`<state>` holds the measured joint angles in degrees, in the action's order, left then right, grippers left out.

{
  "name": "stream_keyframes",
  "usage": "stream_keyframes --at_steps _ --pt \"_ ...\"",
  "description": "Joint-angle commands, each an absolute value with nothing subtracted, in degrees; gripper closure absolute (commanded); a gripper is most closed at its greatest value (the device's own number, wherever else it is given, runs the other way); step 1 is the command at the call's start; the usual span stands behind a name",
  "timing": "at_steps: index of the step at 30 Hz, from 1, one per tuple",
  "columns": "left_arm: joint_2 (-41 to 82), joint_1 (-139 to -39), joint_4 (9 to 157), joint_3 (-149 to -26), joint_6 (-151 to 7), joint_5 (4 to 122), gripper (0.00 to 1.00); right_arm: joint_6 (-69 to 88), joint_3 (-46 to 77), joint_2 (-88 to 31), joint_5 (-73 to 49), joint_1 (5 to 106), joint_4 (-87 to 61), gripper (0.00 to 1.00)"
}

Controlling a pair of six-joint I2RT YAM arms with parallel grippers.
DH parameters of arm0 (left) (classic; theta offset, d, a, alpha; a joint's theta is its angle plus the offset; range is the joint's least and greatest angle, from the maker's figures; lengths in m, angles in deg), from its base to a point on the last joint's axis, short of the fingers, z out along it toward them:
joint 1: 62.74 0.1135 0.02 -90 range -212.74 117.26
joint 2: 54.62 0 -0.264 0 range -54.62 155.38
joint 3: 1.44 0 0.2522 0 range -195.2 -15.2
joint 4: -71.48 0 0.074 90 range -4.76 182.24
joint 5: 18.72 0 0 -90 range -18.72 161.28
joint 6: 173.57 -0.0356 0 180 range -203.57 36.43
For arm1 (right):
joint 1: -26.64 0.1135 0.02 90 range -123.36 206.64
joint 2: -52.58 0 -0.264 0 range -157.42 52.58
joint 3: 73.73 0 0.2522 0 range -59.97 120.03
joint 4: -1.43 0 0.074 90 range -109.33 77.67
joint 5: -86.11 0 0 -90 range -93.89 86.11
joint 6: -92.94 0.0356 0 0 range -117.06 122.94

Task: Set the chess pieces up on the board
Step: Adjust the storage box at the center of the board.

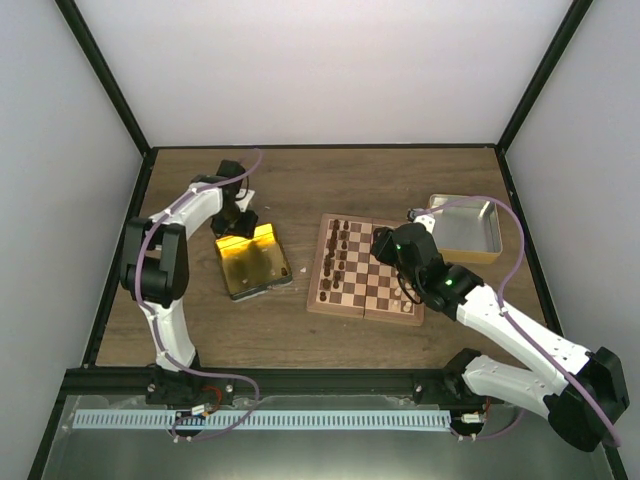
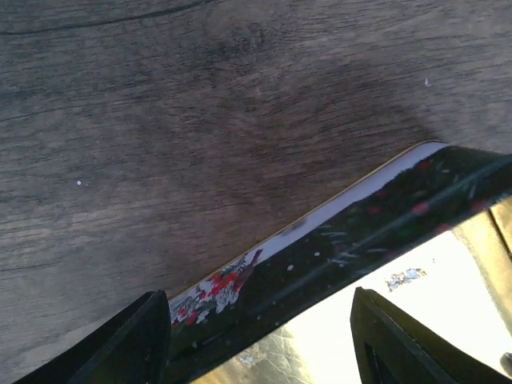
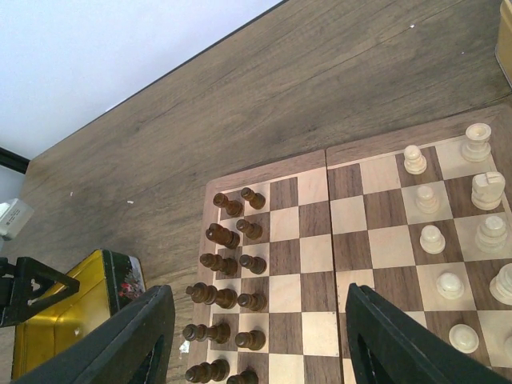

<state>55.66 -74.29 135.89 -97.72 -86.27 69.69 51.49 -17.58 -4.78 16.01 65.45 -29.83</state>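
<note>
The board [image 1: 366,270] lies at table centre, also in the right wrist view [image 3: 352,240]. Dark brown pieces [image 3: 232,264] stand in two rows along its left side [image 1: 338,258]. Pale cream pieces [image 3: 460,240] stand in rows on its right side. My right gripper [image 3: 256,336] hovers open and empty above the board's middle [image 1: 400,262]. My left gripper [image 2: 260,340] is open and empty over the far edge of the gold tin [image 2: 376,232], seen at the left in the top view [image 1: 238,222].
The shiny gold tin [image 1: 252,260] lies left of the board; its interior shows one dark piece. A silver tin [image 1: 465,228] sits at the back right of the board. Black frame posts edge the table on both sides.
</note>
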Motion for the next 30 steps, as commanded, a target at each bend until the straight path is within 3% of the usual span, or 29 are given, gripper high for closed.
stream_keyframes --at_steps 1,3,8,21,28,30 --pt "57.2 -74.4 135.6 -100.2 -85.6 71.6 0.36 51.6 -15.9 -4.0 16.8 65.4 -29.4 0.39" --pt "57.3 -74.4 135.8 -100.5 -84.7 71.7 0.43 51.7 -16.0 -3.9 17.0 65.4 -29.4 0.39" --pt "56.9 -74.4 138.1 -101.2 -81.2 69.8 0.71 51.7 -16.3 -4.0 16.6 65.4 -28.7 0.39" --pt "51.8 -74.4 140.1 -92.4 -70.0 73.0 0.96 51.0 -15.9 -4.9 16.6 65.4 -28.1 0.39" --pt "45.8 -74.4 138.8 -84.3 -64.6 72.3 0.94 51.0 -15.8 -4.9 16.7 65.4 -28.4 0.39" --pt "44.1 -74.4 138.8 -84.2 -64.6 72.1 0.79 51.1 -16.0 -5.0 16.6 65.4 -28.3 0.40"
